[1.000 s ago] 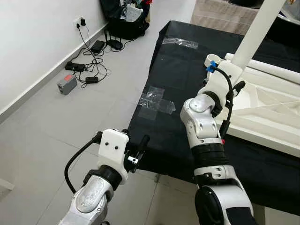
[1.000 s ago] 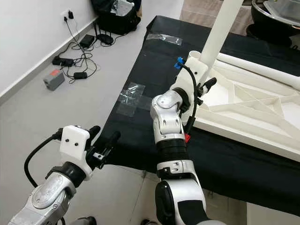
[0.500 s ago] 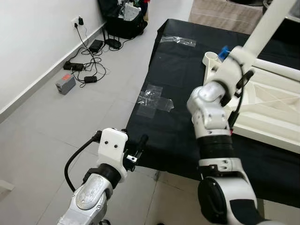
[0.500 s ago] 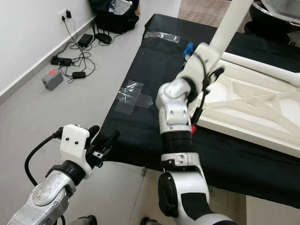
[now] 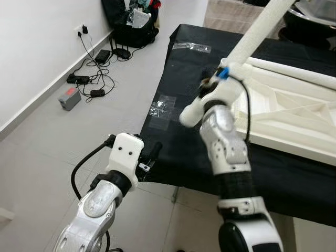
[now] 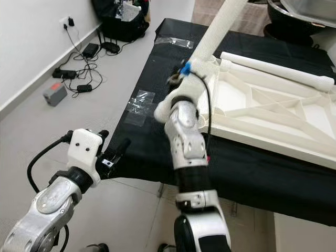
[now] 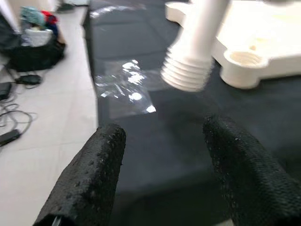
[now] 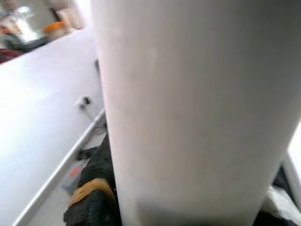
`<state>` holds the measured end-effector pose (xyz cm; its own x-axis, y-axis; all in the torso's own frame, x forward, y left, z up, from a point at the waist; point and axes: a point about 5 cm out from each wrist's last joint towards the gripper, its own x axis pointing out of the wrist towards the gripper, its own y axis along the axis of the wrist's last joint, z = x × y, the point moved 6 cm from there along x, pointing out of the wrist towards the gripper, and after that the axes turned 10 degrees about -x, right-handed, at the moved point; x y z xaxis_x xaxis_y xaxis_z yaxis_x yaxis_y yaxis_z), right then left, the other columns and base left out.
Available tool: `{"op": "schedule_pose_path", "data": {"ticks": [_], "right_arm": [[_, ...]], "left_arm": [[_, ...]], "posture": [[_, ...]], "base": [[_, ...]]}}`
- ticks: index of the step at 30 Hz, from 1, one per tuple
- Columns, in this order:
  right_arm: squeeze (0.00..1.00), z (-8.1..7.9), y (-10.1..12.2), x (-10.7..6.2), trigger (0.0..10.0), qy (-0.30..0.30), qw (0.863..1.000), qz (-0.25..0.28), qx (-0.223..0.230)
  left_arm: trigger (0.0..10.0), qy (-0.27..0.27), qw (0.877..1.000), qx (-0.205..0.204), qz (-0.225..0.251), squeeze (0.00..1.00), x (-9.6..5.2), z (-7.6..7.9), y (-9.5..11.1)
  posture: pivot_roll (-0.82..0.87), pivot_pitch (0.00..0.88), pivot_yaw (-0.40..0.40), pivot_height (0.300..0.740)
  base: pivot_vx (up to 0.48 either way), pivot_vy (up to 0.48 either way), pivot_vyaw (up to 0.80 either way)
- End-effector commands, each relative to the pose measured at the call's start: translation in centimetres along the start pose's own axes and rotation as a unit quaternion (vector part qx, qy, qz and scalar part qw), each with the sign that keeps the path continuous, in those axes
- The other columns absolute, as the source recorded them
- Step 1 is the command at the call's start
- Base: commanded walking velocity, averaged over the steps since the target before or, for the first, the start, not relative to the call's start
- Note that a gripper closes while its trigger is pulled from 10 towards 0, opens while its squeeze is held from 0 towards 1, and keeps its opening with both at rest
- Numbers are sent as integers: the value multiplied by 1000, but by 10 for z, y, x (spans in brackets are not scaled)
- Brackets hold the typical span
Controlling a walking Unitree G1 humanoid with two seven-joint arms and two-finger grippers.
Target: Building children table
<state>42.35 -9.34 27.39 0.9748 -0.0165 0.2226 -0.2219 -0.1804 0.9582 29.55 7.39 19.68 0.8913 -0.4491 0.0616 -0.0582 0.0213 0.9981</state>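
A long white table leg slants up to the right. My right gripper is shut on it partway along. Its threaded end hangs over the black cloth, just left of the upturned white table top. In the left wrist view the threaded end hovers near a round corner socket. The leg runs across the right wrist view, with a black finger beside it. My left gripper is open and empty at the table's near edge.
A black cloth with clear tape patches covers the low table. A second white leg lies along the table top's far side. Cables, a power strip, a grey box and a black bag lie by the wall.
My right arm has swung the leg from nearly upright at the corner socket to a slant, its threaded end now out over the cloth to the left. The left arm has barely moved.
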Motion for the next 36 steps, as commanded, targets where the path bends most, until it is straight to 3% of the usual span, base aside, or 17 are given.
{"op": "schedule_pose_path", "data": {"ticks": [1,5,7,12,14,17,19,23,28,29,33,36], "right_arm": [[0,-10,5,-5,10000,31,999,6,16],[0,-26,7,-11,10000,76,997,10,33],[0,-26,7,-11,10000,76,997,10,33],[0,-44,12,-19,10000,143,988,15,60],[0,-49,11,-23,10000,166,984,10,66],[0,-50,11,-23,10000,168,983,9,66],[0,-55,9,-28,10000,184,981,6,62],[0,-59,5,-35,10000,201,978,6,47],[0,-61,1,-40,10000,213,976,0,46],[0,-62,1,-41,10000,216,975,-1,47],[0,-63,2,-43,10000,220,974,-2,51],[0,-64,4,-43,10000,222,974,1,51]], "left_arm": [[10000,-24,1000,8,-13,4,1,5,-7],[10000,-42,999,18,-25,0,4,7,-13],[10000,-42,999,18,-25,0,4,7,-13],[10000,-35,999,24,-34,0,12,-4,-17],[10000,-35,997,56,-31,0,17,-10,-15],[10000,-33,997,55,-30,0,18,-12,-15],[10000,-34,996,80,-6,0,23,-18,-2],[10000,-41,996,83,4,0,26,-15,5],[10000,-42,996,81,-1,0,28,-16,3],[10000,-41,997,69,-4,1000,28,-17,0],[10000,-46,997,55,-7,1000,29,-15,-3],[10000,-49,996,71,-10,1000,31,-15,-4]], "posture": [[90,139,-80,740],[88,134,-78,740],[88,134,-78,740],[85,127,-78,740],[83,122,-76,740],[83,122,-76,740],[82,119,-76,740],[85,119,-79,740],[82,125,-76,740],[80,126,-74,740],[85,127,-75,740],[87,128,-75,740]], "base": [[0,0,0],[0,0,0],[0,0,0],[0,0,0],[0,0,0],[0,0,0],[0,0,0],[0,0,0],[0,0,0],[0,0,0],[0,0,0],[0,0,0]]}}
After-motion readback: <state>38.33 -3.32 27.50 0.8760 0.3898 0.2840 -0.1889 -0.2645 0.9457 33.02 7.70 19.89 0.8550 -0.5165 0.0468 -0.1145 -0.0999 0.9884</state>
